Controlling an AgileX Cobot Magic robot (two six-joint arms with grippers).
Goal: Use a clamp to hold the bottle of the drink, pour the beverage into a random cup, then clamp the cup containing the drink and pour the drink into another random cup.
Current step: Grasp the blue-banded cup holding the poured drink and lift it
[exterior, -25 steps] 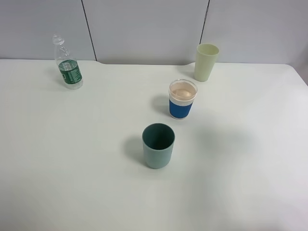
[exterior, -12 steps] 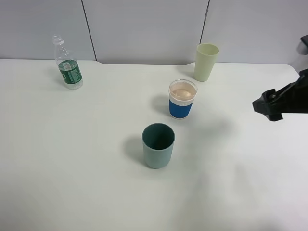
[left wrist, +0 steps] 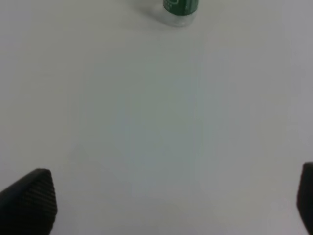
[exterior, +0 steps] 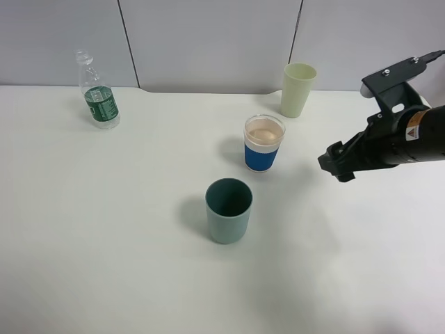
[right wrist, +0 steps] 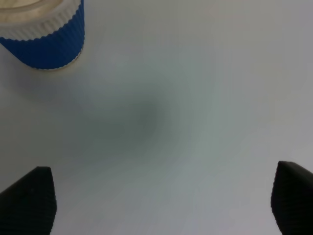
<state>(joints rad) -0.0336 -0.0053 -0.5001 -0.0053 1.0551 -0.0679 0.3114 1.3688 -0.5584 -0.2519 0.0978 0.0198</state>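
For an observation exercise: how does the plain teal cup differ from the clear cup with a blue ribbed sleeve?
The plain teal cup is opaque; the clear cup with a blue ribbed sleeve is transparent. The teal cup looks empty; the sleeved cup holds pale drink. Both stand upright.

Exterior camera, mounted high, looks down across the white table [exterior: 104, 243] toward the back wall [exterior: 208, 42]; right wrist camera hangs close above the tabletop, sharing the blue-sleeved cup [right wrist: 46, 41]; left wrist camera, likewise downward, shares the bottle [left wrist: 180, 9].

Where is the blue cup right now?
In the high view the blue cup stands centrally, between the pale green cup behind and the teal cup in front.
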